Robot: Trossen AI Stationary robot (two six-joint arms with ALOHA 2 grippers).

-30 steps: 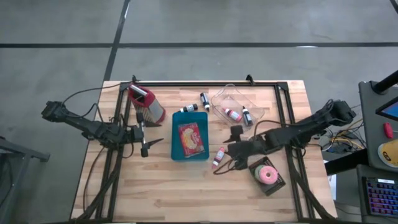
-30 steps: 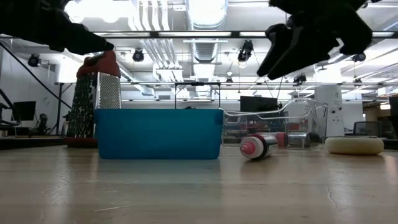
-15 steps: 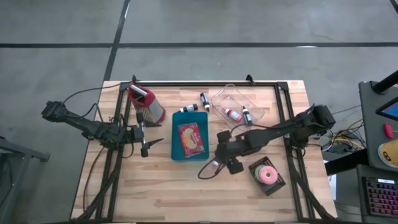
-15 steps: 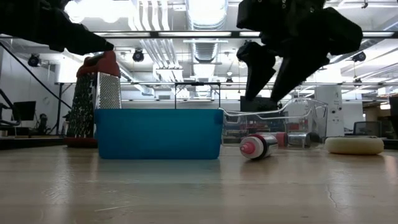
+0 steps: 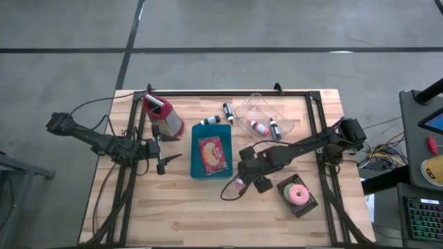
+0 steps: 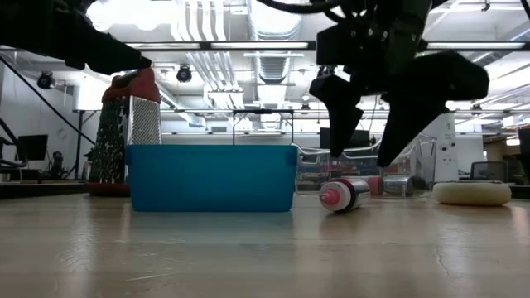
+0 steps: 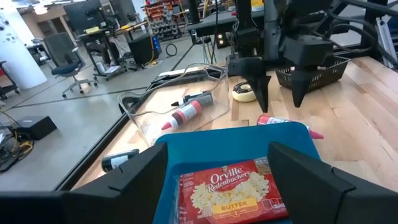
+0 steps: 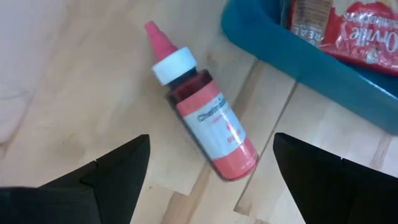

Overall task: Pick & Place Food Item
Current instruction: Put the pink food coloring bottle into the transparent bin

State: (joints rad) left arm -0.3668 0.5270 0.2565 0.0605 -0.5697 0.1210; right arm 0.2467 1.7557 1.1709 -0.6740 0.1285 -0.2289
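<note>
Wooden planks make up the counter (image 5: 173, 207), framed by dark rails. Nearest on the right, a pink-frosted donut (image 5: 298, 195) is seen in a small black basket (image 5: 309, 205). Just left of it, the right claw (image 5: 240, 181) is poised with its fingers spread wide above a red squeeze bottle (image 8: 205, 116) lying on its side on the wood, not touching it. Beside that bottle stands a blue bin (image 5: 196, 169) holding a popcorn packet (image 5: 212, 153). At the left, the left claw (image 5: 168, 159) is held with fingers apart, gripping nothing. Farther back, a red-handled grater (image 5: 166, 116) and a clear tray (image 5: 277, 111) with small bottles are seen.
</note>
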